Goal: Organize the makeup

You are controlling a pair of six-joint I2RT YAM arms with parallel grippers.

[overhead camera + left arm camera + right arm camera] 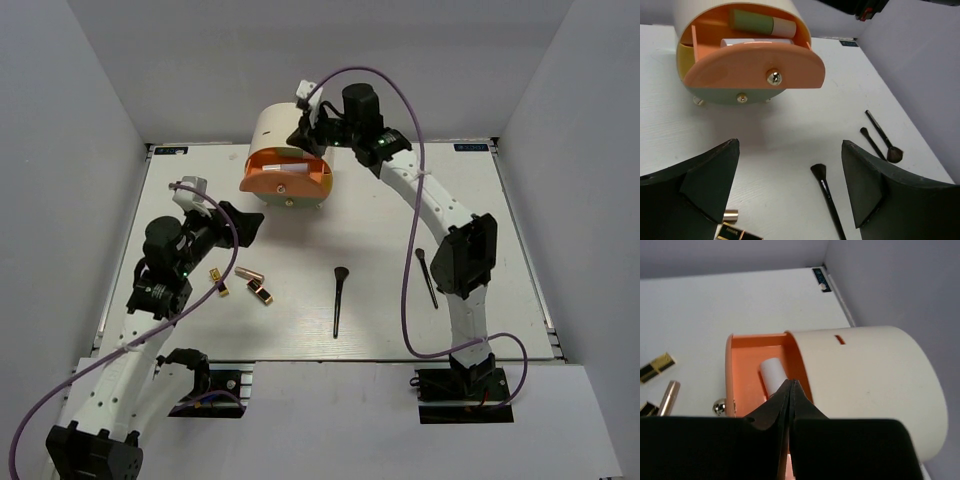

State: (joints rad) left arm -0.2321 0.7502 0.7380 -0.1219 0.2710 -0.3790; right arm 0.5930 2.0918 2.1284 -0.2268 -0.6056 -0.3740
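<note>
The cream half-round box [278, 128] stands at the back with its orange drawer [285, 175] pulled out. A green-capped bottle [762, 22] and a white tube [756, 43] lie in the drawer. My right gripper [791, 383] hovers over the drawer just above the white tube [772, 376], shut with nothing between its fingers. My left gripper [790, 145] is open and empty over the table in front of the box. Two gold-black lipsticks [218, 282] [260, 292] and a rose-gold lipstick [250, 273] lie near the left gripper [245, 222]. A black-handled brush [339, 300] lies mid-table.
Two more thin black brushes [427, 277] lie side by side at the right, under the right arm's forearm. Grey walls enclose the white table [480, 200] on three sides. The box has a green-fronted drawer [730, 96] below the orange one, closed.
</note>
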